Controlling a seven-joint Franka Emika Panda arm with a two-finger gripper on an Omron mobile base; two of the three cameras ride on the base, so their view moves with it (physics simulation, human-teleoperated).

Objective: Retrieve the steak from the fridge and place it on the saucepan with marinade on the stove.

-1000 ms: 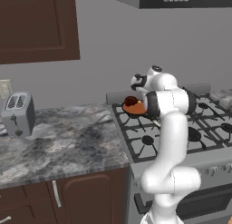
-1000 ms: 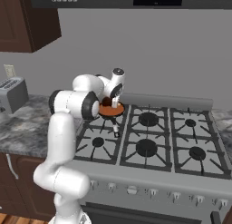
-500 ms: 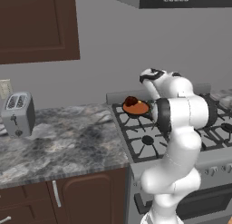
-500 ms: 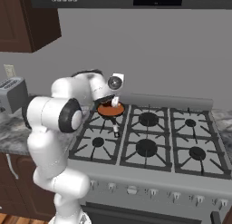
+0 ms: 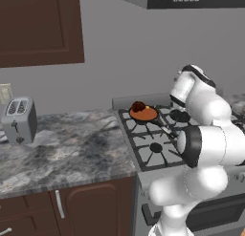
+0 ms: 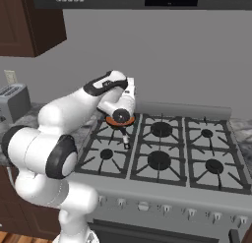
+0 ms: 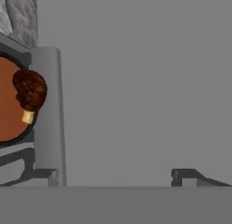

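Steak (image 5: 138,106) rests in the saucepan (image 5: 144,114), at the far rim of its orange marinade (image 5: 145,115), on the stove's (image 5: 158,149) back left burner. The toaster (image 5: 19,120) stands well apart at the counter's (image 5: 72,149) left end. In the hand view the gripper (image 7: 115,184) is open and empty, off to the side of the pan and pointed at the grey wall. The meat looks delivered. The main risk is the bulky arm: a careless swing could clip the pan's thin handle (image 5: 165,126) and drag or tip it.
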